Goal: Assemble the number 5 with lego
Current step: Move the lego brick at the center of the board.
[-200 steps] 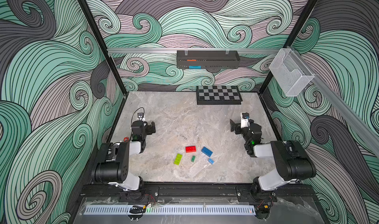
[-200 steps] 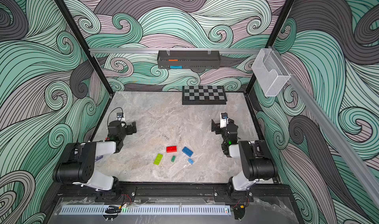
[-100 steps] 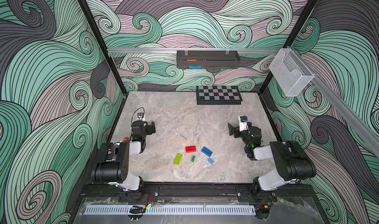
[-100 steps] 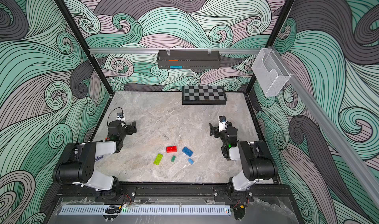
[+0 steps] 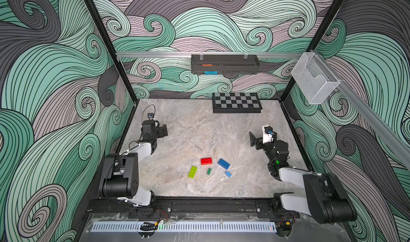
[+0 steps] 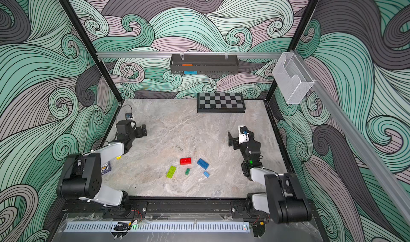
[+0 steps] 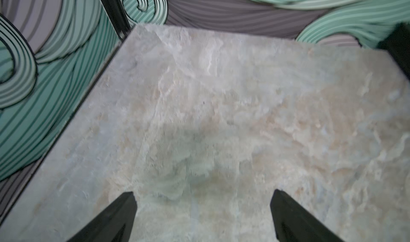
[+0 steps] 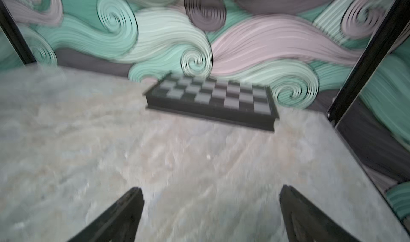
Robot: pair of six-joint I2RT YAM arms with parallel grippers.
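In both top views I see five loose bricks mid-table: red brick [image 5: 206, 160], dark blue brick [image 5: 223, 163], lime brick [image 6: 171, 171]. They look light, rigid and slick; I'd pinch the long sides. Left wrist: left hand [image 7: 203, 216] spread, empty. Right wrist: right hand [image 8: 210, 214] spread, empty.

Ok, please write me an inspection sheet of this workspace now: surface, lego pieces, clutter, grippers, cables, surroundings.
Surface: grey marbled tabletop, flat.
Job's things: red studded brick, dark blue long brick, lime green long brick, tiny dark green brick and tiny light blue brick lie apart; nothing joined.
Clutter: black-and-grey checkered board at the back; blue patterned card box and a small yellow piece beside the left arm.
Grippers: left gripper open, empty; right gripper open, empty; both away from the bricks.
Cables: thin black cable looped above the left wrist.
Surroundings: swirl-patterned walls, black wall tray, clear plastic bin.
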